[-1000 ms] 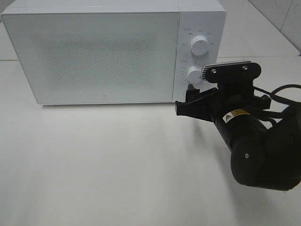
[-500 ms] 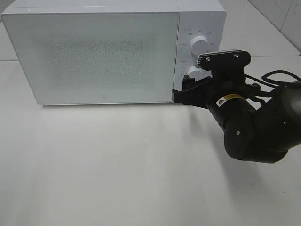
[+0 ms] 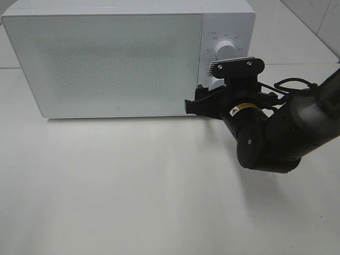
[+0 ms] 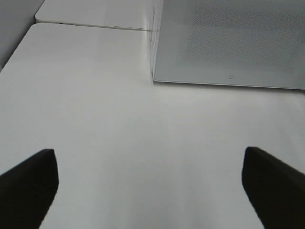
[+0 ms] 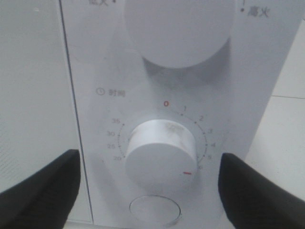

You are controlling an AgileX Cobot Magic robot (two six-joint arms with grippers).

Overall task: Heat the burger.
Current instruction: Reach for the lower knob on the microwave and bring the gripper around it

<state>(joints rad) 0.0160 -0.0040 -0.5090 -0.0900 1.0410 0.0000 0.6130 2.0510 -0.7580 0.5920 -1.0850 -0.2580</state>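
Note:
The burger is out of view. The white microwave [image 3: 106, 58] stands at the back of the table with its door shut. My right gripper [image 3: 201, 104] is open just in front of the control panel. In the right wrist view its two fingers flank the lower timer knob [image 5: 159, 155] without touching it, the right gripper [image 5: 147, 162] centred on the knob. The knob's red mark points down and to the right, away from 0. Seen only in the left wrist view, my left gripper [image 4: 147, 155] is open and empty above the bare table, facing the microwave door [image 4: 228, 43].
A larger upper knob [image 3: 225, 49] sits above the timer knob, and a round button [image 5: 155, 210] below it. The right arm's wrist camera bracket [image 3: 236, 66] covers most of the lower knob in the high view. White tabletop [image 3: 133, 186] stretches in front of the microwave.
The right arm has moved left and in toward the microwave's control panel, bringing its open fingers up to the lower knob. The microwave door stays shut.

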